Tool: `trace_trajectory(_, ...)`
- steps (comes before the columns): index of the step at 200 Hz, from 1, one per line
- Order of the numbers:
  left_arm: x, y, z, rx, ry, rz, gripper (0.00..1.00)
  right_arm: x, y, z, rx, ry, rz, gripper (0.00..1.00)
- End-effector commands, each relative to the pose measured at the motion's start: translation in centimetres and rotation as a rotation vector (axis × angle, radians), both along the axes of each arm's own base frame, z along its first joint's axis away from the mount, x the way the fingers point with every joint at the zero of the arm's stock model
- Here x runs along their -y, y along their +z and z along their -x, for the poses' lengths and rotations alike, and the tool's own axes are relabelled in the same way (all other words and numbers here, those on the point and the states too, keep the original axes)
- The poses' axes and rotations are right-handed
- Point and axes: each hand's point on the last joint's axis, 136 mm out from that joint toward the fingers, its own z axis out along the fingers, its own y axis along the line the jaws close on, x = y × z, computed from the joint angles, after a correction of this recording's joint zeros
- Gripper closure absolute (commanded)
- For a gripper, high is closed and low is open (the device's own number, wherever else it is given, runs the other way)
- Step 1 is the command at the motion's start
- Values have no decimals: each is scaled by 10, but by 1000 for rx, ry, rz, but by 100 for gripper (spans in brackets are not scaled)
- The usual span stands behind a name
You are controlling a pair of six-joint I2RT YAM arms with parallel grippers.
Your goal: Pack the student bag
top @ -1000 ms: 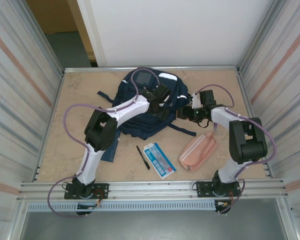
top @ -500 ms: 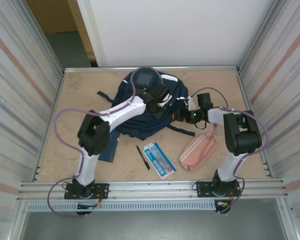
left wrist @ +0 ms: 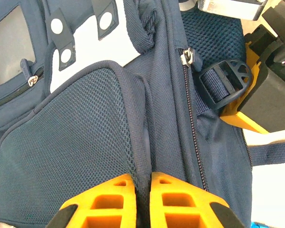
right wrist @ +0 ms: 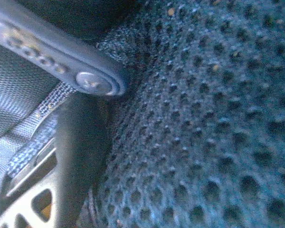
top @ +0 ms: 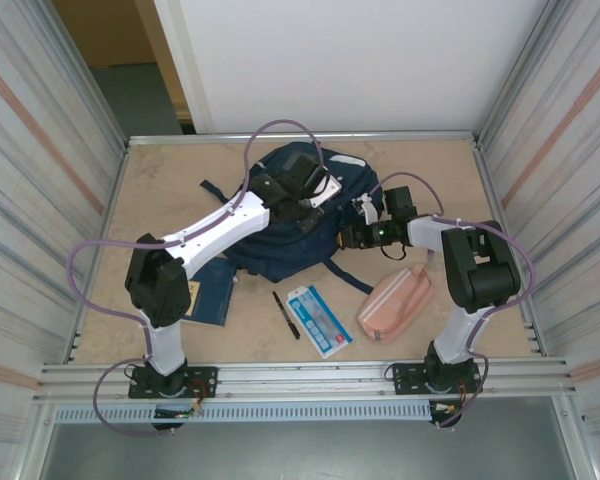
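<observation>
The student bag (top: 277,250), a navy backpack with white patches, lies at the back middle of the table. My left gripper (top: 309,208) reaches over it. In the left wrist view my left gripper (left wrist: 142,186) is shut, its orange fingers pinching the edge of the bag's mesh pocket (left wrist: 85,137). My right gripper (top: 351,237) is pressed against the bag's right side, and one of its orange fingers (left wrist: 235,118) sits under a strap buckle (left wrist: 224,78). The right wrist view is close on blue mesh (right wrist: 204,118) and a dark buckle (right wrist: 80,156); its own fingers are hidden.
A pink pencil pouch (top: 395,304) lies at the front right. A black pen (top: 286,314) and a white-and-blue card (top: 319,320) lie in front of the bag. A dark blue notebook (top: 212,291) lies under the left arm. Ribbed walls close both sides.
My left gripper has shut on the bag's mesh pocket edge and moved back and left, its elbow swinging left. The bag's top has lifted. My right gripper has pushed left into the bag's side.
</observation>
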Motion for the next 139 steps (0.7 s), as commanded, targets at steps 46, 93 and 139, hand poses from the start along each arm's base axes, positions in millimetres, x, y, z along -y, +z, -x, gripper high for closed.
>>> trace_trajectory(46,12,54,-27,152,16,117,100,13,-5,15,-13,-47,124,63)
trace_trajectory(93,15,67,-27,167,-7,129,100,1,-19,23,3,5,207,77)
trace_trajectory(139,10,75,-33,205,-8,89,100,-2,-13,31,29,17,213,64)
